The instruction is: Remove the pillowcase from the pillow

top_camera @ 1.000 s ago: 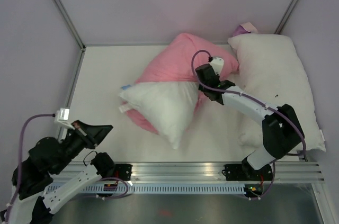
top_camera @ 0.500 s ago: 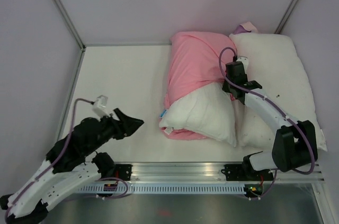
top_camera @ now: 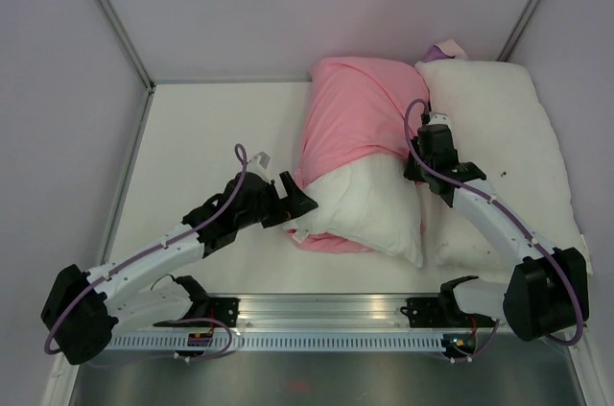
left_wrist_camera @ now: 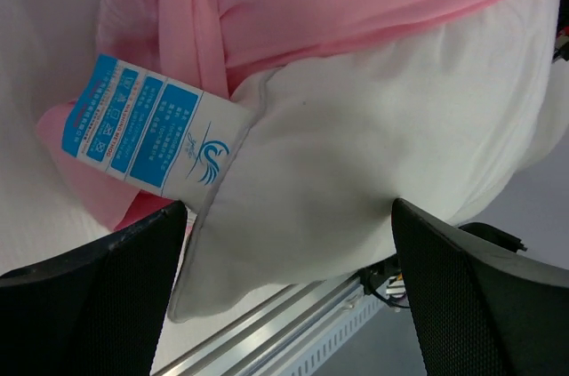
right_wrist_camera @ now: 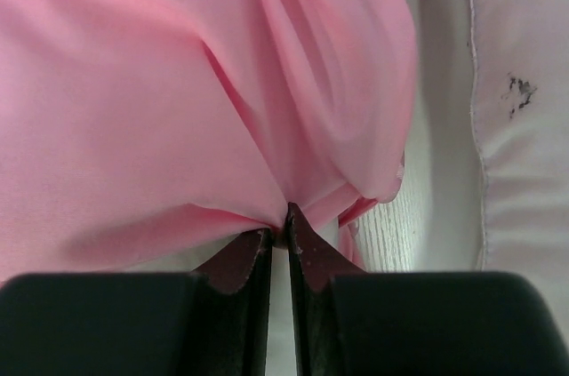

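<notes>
We find the right gripper (right_wrist_camera: 280, 220) pinched tight on a fold of the pillowcase (right_wrist_camera: 133, 83), at the right flank of that cover, just beside the speckled pillow (right_wrist_camera: 524, 127). The left gripper (left_wrist_camera: 289, 252) stands with its fingers wide apart, flanking the near left corner of the pillow (left_wrist_camera: 373, 127), where a blue-and-white tag (left_wrist_camera: 147, 136) hangs. The pillow's near half lies bare on the table (top_camera: 211, 137); its far half sits inside the pillowcase.
</notes>
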Tool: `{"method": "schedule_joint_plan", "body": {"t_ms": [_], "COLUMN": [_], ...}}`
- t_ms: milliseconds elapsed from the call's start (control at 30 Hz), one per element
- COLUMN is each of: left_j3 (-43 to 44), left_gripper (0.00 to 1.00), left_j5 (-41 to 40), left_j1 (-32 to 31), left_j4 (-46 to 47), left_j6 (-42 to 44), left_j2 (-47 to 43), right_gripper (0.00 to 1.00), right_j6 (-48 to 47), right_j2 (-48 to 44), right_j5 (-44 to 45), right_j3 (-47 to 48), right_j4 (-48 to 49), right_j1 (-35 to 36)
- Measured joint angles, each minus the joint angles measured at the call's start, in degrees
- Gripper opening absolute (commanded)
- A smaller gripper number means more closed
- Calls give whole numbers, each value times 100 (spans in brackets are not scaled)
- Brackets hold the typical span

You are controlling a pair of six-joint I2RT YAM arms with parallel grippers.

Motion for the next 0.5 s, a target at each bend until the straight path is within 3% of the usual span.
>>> {"method": "schedule_joint_plan", "body": {"t_ms": [167, 267, 300, 333, 367, 400, 433, 467, 500], "left_j3": [-339, -339, -339, -339, -363, -396, -446, -503, -546], "left_gripper": [98, 88, 73, 64, 45, 27, 7, 2, 2], "left_j5": [802, 1331, 1513, 1687, 1862, 2002, 2124, 2221, 2280], "left_j1": [208, 225, 229, 236, 243, 247, 249, 251, 254], "left_j4": [1335, 1980, 2159, 2319, 2496, 2662, 2830, 2979, 3047], "left_j6": [-7, -7, -11, -26, -79, -155, -236, -284, -310], "left_j2": [476, 890, 1005, 1088, 1141, 1156, 1154, 1145, 1134], "right_gripper": [18, 20, 24, 29, 38, 57, 64, 72, 87], "right_j6": [-4, -4, -9, -9, -26, -31, -37, -87, -125], "right_j2": [0, 0, 0, 0, 0, 0, 0, 0, -2], "right_j5": [-107, -166, -186, -186, -179, -157, -111, -13, 107], "right_j3": [-37, -39, -39, -39, -39, -39, -39, -35, -4], "right_j4": [20, 22, 17, 13, -2, -17, -44, -101, -210], "right_j1": [-4, -4, -4, -2, 4, 22, 42, 76, 118]}}
